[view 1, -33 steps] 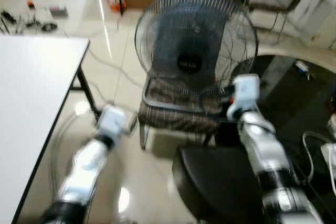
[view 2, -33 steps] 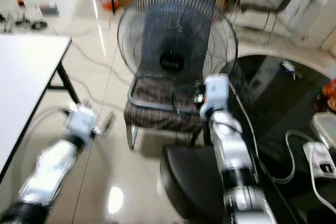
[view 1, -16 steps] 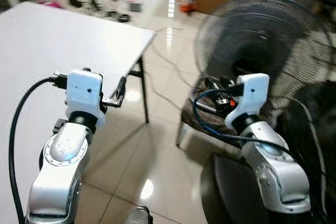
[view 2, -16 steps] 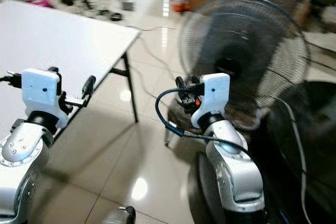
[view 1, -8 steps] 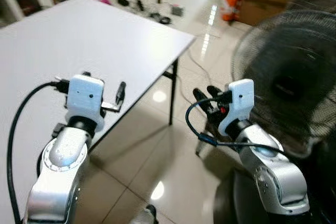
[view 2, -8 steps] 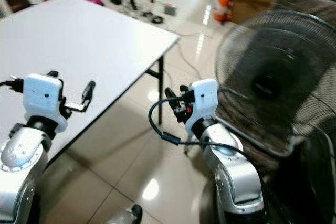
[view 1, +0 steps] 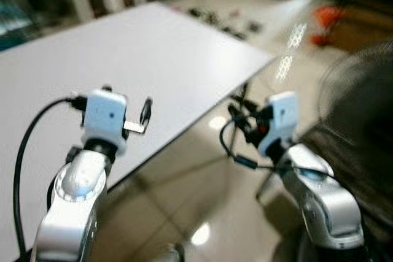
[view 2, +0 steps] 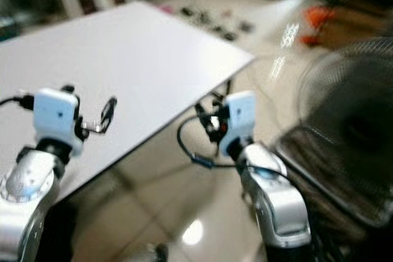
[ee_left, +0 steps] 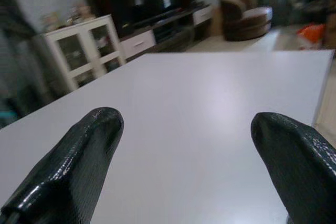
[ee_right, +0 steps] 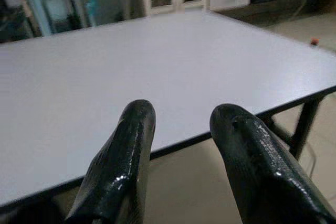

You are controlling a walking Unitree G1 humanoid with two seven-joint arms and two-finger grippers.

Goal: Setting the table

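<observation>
Meanwhile, a humanoid robot stands at the corner of a wide white bench [view 1: 153, 59], both silver arms raised before it in a blurred head-camera view. Its left gripper [ee_left: 184, 156] hangs over the bench's near edge, fingers [ee_left: 84, 156] spread wide apart and holding nothing, the bare white surface visible between them. Its right gripper [ee_right: 181, 145] is held beside the bench's corner, above the glossy tiled floor [view 1: 184, 200], pointing toward the bench edge; its fingers [ee_right: 126, 156] stand a small gap apart, also with nothing between them. A black cable [view 2: 190, 148] loops from the right wrist. On the robot's right sits a dark standing fan [view 2: 353, 133], heavily blurred. Past the far end of the bench, small objects [view 2: 215, 19] lie scattered on the floor near an orange item [view 2: 316, 19], too blurred to identify. White glass-fronted cabinets [ee_left: 89, 51] line the wall beyond.
</observation>
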